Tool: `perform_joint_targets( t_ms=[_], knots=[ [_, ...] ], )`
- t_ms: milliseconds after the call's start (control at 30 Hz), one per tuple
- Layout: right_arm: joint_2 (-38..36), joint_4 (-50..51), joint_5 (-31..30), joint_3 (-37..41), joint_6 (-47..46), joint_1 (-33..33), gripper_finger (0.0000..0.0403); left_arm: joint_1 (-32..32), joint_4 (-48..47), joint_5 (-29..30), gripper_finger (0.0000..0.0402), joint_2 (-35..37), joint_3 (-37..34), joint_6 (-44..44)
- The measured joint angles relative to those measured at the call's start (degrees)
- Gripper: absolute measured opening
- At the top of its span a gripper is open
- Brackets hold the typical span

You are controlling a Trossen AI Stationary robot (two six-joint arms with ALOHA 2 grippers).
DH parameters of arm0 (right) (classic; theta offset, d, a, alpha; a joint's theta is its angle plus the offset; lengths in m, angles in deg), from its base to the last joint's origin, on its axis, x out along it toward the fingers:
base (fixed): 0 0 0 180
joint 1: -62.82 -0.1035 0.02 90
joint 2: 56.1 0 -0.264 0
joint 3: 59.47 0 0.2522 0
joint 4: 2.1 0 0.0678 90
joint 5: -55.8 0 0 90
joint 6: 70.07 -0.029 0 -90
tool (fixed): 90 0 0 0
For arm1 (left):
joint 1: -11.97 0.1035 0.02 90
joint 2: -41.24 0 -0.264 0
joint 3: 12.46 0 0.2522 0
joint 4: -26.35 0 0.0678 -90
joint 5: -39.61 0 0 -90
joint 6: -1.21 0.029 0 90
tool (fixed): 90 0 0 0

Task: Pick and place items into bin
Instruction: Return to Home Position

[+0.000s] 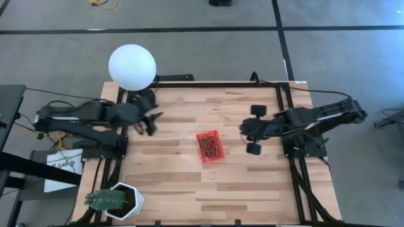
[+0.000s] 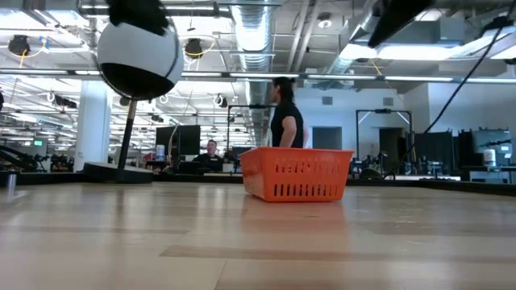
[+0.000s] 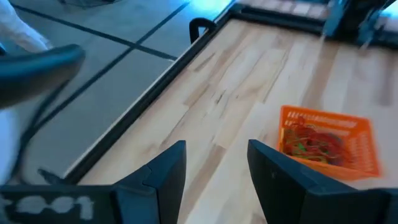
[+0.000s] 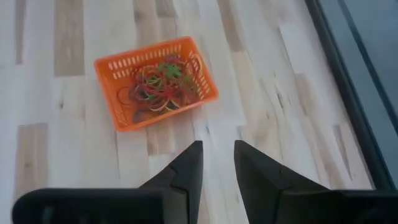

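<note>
The bin (image 1: 209,146), a small red mesh-sided basket, stands on its base at the middle of the wooden table, slightly toward the right. It also shows in the low view (image 2: 297,173). The items (image 4: 163,84), a tangle of red, green and yellow rubber bands, lie inside it. My left gripper (image 3: 214,165) hovers open above the table's left part (image 1: 151,123), well clear of the bin. My right gripper (image 4: 217,146) is open and empty, up in the air to the right of the bin (image 1: 243,131).
A white globe lamp (image 1: 132,67) stands at the table's far left corner. At the near left corner is a white hexagonal pot (image 1: 117,200) with a plant. Black frame rails (image 1: 282,107) run along the table's edges. People (image 2: 286,121) are in the room beyond.
</note>
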Motion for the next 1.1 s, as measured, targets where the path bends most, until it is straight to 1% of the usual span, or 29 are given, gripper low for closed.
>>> perform_joint_targets(
  t_ms=[100, 167, 200, 267, 300, 367, 433, 500, 533, 600, 667, 733, 833, 1000, 1100],
  knots=[
    [-5.6, -0.5, 0.2, 2.2, -0.4, 0.4, 0.0087, 0.0, -4.7, -2.5, 0.0163, 7.7, -0.7, -2.5],
    [-10.1, -3.1, 0.9, 4.9, -0.1, 1.0, 0.0087, 0.0, -4.8, -6.0, 0.0163, 13.0, -3.6, -2.7],
    [-12.4, -5.4, 2.1, 6.8, 0.7, 1.4, 0.0087, 0.0, -3.3, -8.0, 0.0163, 15.5, -5.7, -2.6],
    [-17.5, -12.4, 6.6, 11.9, 3.3, 2.3, 0.0087, 0.0, 3.9, -10.9, 0.0163, 21.0, -11.9, -1.1],
    [-20.0, -16.3, 9.4, 14.7, 4.8, 2.7, 0.0087, 0.0, 8.8, -11.8, 0.0163, 23.5, -15.7, -0.1],
    [-24.9, -24.6, 14.1, 20.8, 6.5, 3.2, 0.0087, 0.0, 20.9, -16.3, 0.0163, 27.9, -23.9, 2.6],
    [-28.9, -30.3, 15.9, 26.3, 6.9, 3.6, 0.0087, 0.0, 31.4, -21.4, 0.0163, 31.0, -31.6, 4.7],
    [-32.0, -35.1, 15.9, 31.1, 6.5, 3.9, 0.0087, 0.0, 40.4, -25.6, 0.0163, 33.3, -38.3, 4.6],
    [-33.4, -37.1, 15.9, 33.2, 6.2, 4.2, 0.0087, 0.0, 43.4, -26.4, 0.0163, 34.1, -41.2, 4.3],
    [-36.1, -40.6, 16.4, 37.5, 6.1, 4.7, 0.0087, 0.0, 46.7, -26.3, 0.0163, 35.5, -45.1, 3.4],
    [-39.0, -42.9, 17.1, 40.7, 5.8, 5.1, 0.0087, 0.0, 46.9, -24.6, 0.0163, 37.8, -47.2, 2.7],
    [-42.4, -43.5, 18.0, 42.8, 4.7, 5.4, 0.0087, 0.0, 47.2, -23.5, 0.0163, 39.9, -47.8, 2.6],
    [-47.0, -43.6, 18.8, 45.4, 4.3, 5.5, 0.0087, 0.0, 46.0, -24.1, 0.0163, 43.5, -47.9, 4.1],
    [-54.4, -44.2, 19.5, 49.6, 4.4, 5.3, 0.0087, 0.0, 40.9, -25.9, 0.0163, 51.1, -48.0, 4.8],
    [-58.4, -44.3, 19.6, 51.7, 4.4, 5.3, 0.0087, 0.0, 39.5, -25.7, 0.0163, 51.8, -48.5, 4.0]
  ],
)
